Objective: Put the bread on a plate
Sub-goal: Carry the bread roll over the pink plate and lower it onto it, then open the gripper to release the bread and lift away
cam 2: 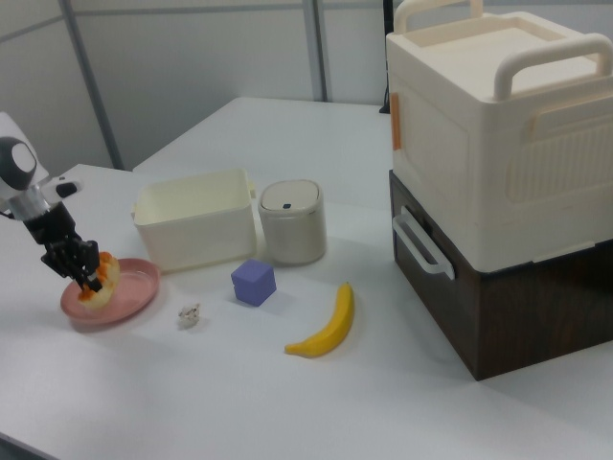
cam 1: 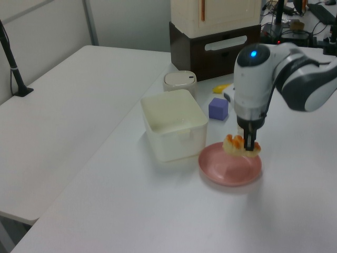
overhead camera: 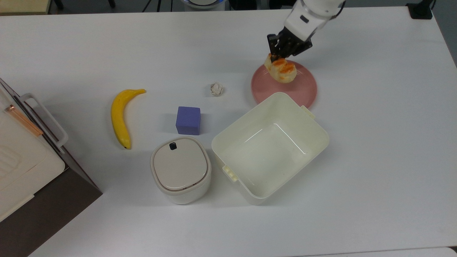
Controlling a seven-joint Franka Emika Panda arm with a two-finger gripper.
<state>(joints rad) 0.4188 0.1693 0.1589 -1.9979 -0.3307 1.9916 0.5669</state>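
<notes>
The pincer (overhead camera: 276, 57) is clamped on the bread (overhead camera: 282, 69) (glossy orange-brown top), which sits low over the pink plate (overhead camera: 303, 89), at the rim farthest from the cream tub (overhead camera: 270, 146) on the worktop (overhead camera: 375, 142)

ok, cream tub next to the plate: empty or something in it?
Empty. The top view looks straight into the cream tub and shows only its bare bottom.
</notes>
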